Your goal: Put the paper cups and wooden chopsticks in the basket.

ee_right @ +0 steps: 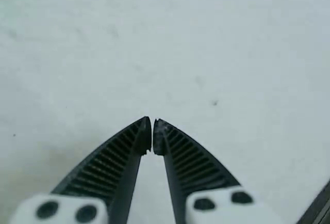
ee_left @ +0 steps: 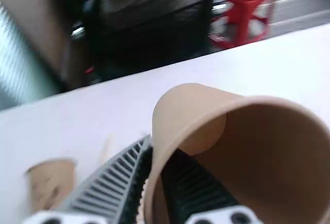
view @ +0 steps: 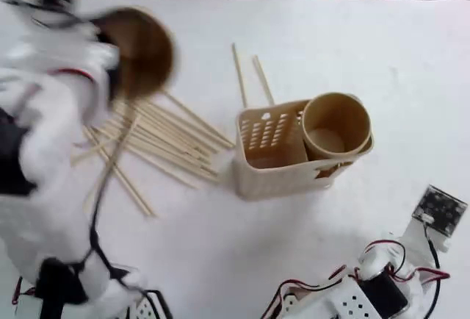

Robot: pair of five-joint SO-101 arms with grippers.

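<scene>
Held cup (ee_left: pixel 247 146): a brown paper cup, up in the air over the left side of the table, tipped on its side.
Left gripper (ee_left: pixel 157 154): pinched the rim of that cup, one finger inside and one outside.
Second cup (view: pixel 335 124): stood upright in the right part of the basket (view: pixel 275 179).
Chopsticks (view: pixel 161 139): lay in a loose pile on the white table (view: pixel 382 47), just left of the basket.
Two more sticks (view: pixel 250 76): lay behind the basket.
Right gripper (ee_right: pixel 152 126): tips pressed together, over bare table.
</scene>
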